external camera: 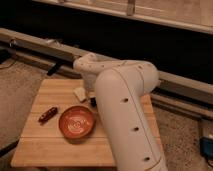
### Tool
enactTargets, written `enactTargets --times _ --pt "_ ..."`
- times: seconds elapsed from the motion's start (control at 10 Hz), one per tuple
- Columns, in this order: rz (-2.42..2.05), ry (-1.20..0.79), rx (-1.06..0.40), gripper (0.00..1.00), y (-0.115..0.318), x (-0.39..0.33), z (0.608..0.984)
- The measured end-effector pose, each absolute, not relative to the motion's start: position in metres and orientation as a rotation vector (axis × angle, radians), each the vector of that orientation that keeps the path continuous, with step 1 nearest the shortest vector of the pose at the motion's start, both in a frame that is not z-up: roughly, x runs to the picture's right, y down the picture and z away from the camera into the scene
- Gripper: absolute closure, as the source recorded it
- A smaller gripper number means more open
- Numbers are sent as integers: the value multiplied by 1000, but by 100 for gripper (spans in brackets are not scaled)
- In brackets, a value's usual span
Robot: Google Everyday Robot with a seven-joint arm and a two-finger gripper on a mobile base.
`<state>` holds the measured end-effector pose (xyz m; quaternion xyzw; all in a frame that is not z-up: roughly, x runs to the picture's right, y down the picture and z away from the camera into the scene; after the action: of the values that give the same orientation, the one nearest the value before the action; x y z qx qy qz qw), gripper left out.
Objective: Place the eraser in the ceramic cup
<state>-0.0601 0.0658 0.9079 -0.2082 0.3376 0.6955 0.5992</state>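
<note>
My white arm [125, 100] fills the right half of the view and bends over the wooden table [45, 145]. The gripper [92, 101] is low over the table's middle, just right of the beige block, and the arm hides most of it. Only a dark bit shows at the arm's edge there. I cannot tell whether that bit is the eraser or part of the gripper. The ceramic cup is hidden behind the arm.
An orange-brown bowl [76, 121] sits at the table's front middle. A dark red stick-like thing [47, 115] lies to its left. A beige square block [80, 93] lies behind the bowl. A rail [35, 42] runs behind the table.
</note>
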Motion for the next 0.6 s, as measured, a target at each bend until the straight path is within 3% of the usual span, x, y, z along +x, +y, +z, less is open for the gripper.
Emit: enactTargets --times 0.6 --pt "1677 842 -475 35 60 -51 933"
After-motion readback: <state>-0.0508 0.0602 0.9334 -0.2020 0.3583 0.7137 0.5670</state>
